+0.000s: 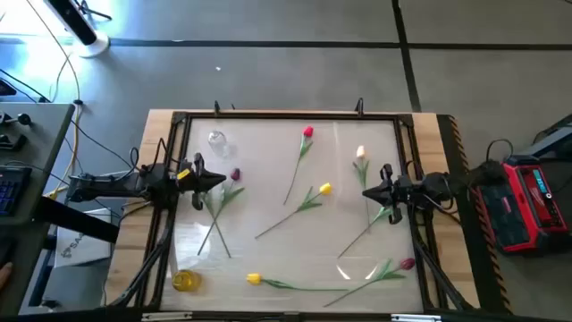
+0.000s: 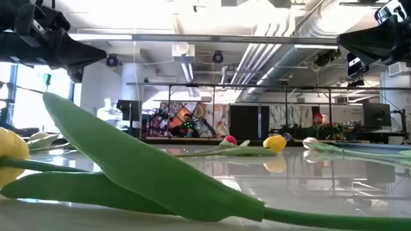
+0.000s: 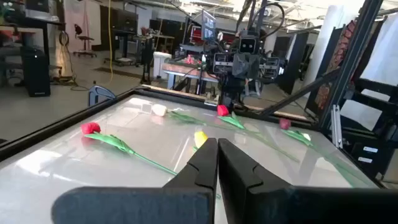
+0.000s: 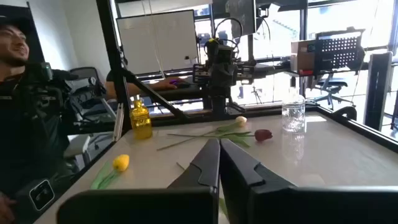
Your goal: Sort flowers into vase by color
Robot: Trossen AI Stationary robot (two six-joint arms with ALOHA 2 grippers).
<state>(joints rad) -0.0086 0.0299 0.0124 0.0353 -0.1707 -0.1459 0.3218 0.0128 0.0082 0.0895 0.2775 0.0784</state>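
Several artificial tulips lie flat on the white table: a red-pink one [image 1: 307, 132], a cream one [image 1: 360, 152], a yellow one [image 1: 323, 189], a maroon one [image 1: 235, 174], a second yellow one [image 1: 254, 278] and a pink-maroon one [image 1: 407, 264]. A clear glass vase [image 1: 216, 140] stands at the far left and a yellow vase [image 1: 185, 280] at the near left. My left gripper [image 1: 219, 180] hovers shut and empty beside the maroon tulip. My right gripper [image 1: 366, 192] hovers shut and empty at the right, over a stem [image 1: 357, 240] whose red head shows in the left wrist view [image 3: 222, 110].
A dark frame [image 1: 286, 115] runs around the table top. A person [image 4: 18, 93] sits beyond the table's left side. A red and black case [image 1: 527, 201] stands off the right edge. In the low view a yellow tulip's broad leaf [image 2: 148, 173] fills the foreground.
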